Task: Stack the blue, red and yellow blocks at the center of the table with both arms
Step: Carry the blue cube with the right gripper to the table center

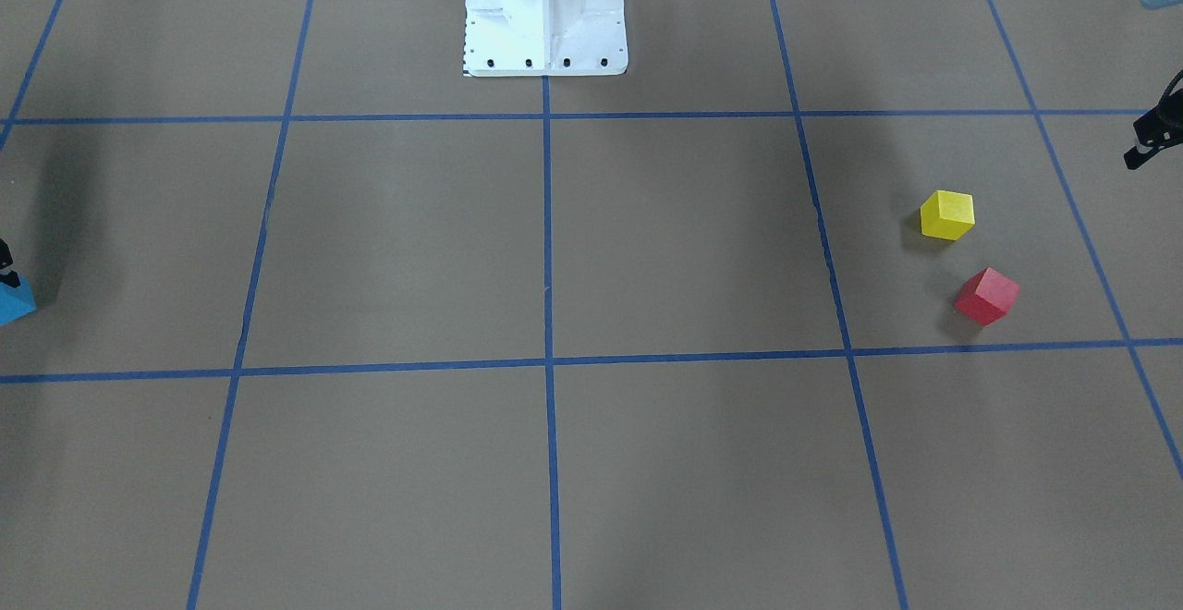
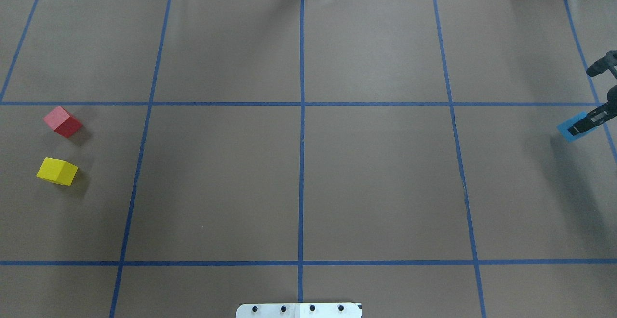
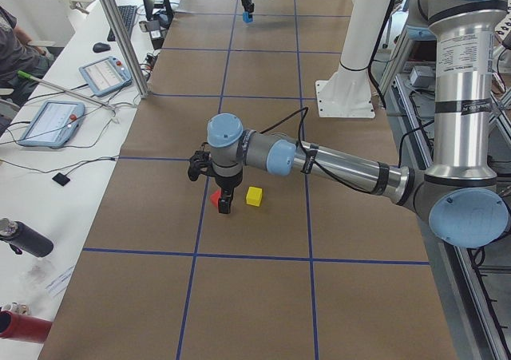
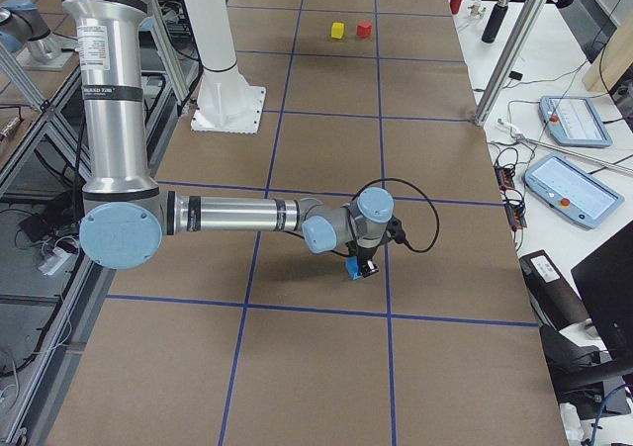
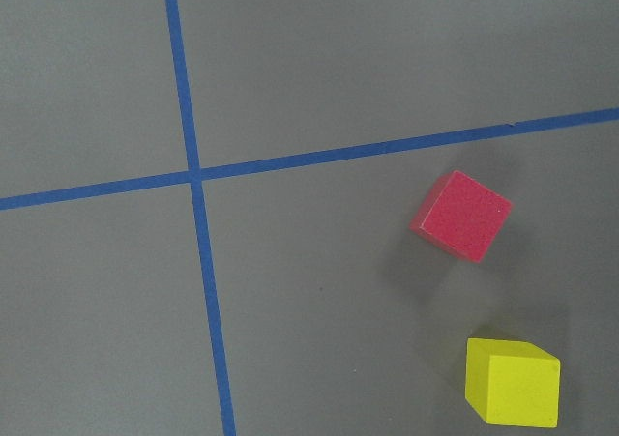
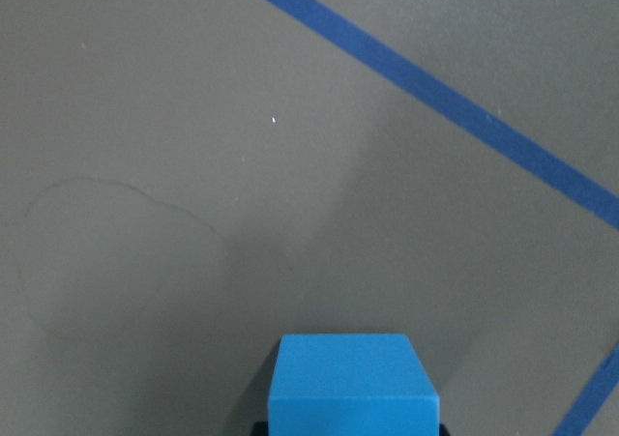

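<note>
The red block point(image 1: 987, 296) and the yellow block point(image 1: 947, 214) lie close together on the brown table, on the robot's left; both also show in the overhead view, red point(image 2: 62, 121) and yellow point(image 2: 57, 171). The left gripper point(image 3: 224, 208) hangs above the table near them. Its wrist view shows the red block point(image 5: 462, 216) and the yellow block point(image 5: 511, 382) but no fingers, and it is open. The right gripper point(image 2: 576, 129) is at the table's far right, shut on the blue block point(image 2: 569, 131), which sits between its fingers in the right wrist view point(image 6: 350, 383).
The white robot pedestal point(image 1: 545, 28) stands at the middle of the robot's side. Blue tape lines point(image 2: 302, 164) divide the brown table cover into squares. A side bench with tablets point(image 4: 574, 189) and bottles point(image 3: 24, 236) runs along the operators' edge.
</note>
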Robot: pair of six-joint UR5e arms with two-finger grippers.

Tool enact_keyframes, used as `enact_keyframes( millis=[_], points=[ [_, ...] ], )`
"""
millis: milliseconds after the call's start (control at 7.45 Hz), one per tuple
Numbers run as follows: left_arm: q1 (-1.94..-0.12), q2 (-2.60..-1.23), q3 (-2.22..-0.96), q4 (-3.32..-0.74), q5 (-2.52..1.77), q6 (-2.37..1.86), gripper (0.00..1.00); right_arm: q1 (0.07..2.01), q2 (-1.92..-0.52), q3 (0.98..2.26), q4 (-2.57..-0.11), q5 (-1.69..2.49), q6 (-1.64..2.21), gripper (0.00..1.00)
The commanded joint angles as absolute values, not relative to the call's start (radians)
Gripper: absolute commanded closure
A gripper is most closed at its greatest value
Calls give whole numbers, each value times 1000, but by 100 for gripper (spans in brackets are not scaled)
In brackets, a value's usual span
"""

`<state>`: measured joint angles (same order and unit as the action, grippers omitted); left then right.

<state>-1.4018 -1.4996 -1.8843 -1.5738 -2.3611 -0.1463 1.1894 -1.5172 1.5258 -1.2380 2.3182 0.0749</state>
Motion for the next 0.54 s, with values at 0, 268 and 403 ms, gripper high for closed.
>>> enact_keyframes(
  millis=[0, 268, 403],
  points=[
    [-1401, -1497, -1876, -1574, -2388, -147, 0, 1114, -1432, 1641, -1284, 2352, 410, 100],
    [-1396, -1499, -1862, -1575, -2387, -147, 0, 949, -1253, 1681, -1285, 2330, 826, 100],
    [-1396, -1500, -1861, -1575, -2387, -147, 0, 842, -1170, 1678, -1287, 2288, 998, 100]
  ],
)
